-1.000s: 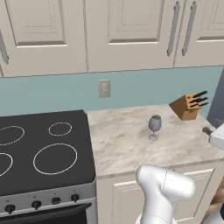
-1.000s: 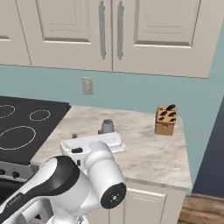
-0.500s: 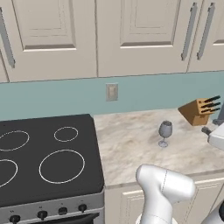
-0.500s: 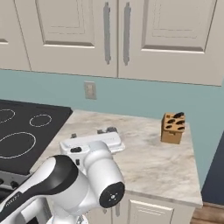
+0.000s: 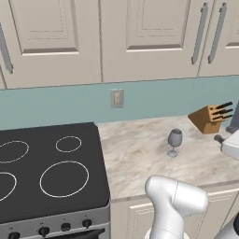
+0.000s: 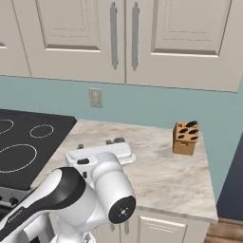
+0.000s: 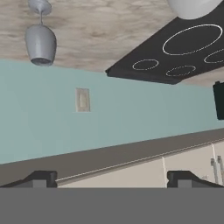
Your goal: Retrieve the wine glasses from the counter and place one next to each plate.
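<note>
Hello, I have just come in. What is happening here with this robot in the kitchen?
The robot stands in front of the counter, beside the stove. One wine glass stands upright on the counter, apart from the knife block near the wall. Nothing is being handled right now: the hand is open and empty, well away from the glass. In the hand view the picture is rolled over, so the glass hangs from the top. Picking up the glass is not yet done.
</note>
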{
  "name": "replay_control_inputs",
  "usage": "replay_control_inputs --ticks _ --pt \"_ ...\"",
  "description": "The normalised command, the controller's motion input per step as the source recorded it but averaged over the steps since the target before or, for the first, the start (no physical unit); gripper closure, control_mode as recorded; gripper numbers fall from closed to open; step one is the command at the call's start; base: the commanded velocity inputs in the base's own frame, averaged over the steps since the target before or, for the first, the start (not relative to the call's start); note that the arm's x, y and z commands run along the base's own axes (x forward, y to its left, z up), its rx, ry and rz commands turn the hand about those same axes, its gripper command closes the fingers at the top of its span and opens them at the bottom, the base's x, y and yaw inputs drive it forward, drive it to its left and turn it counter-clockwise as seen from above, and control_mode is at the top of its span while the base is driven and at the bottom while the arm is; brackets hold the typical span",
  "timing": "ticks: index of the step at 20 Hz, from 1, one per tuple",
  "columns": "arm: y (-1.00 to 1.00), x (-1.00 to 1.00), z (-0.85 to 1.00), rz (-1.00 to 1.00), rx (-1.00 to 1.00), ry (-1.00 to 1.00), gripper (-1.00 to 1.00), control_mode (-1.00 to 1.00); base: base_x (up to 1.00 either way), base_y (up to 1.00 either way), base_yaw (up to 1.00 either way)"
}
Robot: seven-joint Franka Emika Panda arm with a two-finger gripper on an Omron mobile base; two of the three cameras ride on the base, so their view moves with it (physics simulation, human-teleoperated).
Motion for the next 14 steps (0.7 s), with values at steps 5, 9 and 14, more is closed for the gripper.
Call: replay_control_inputs --ticks 5,9,14 --pt "0.0 0.0 0.0 0.0 0.0 0.0 -1.0 1.0 0.42 0.0 -0.11" --pt "0.0 0.0 0.0 0.0 0.0 0.0 -1.0 1.0 0.46 -0.06 0.07" --pt "-0.23 0.52 -0.33 0.16 0.04 0.0 -1.0 -1.0 0.0 0.0 0.0"
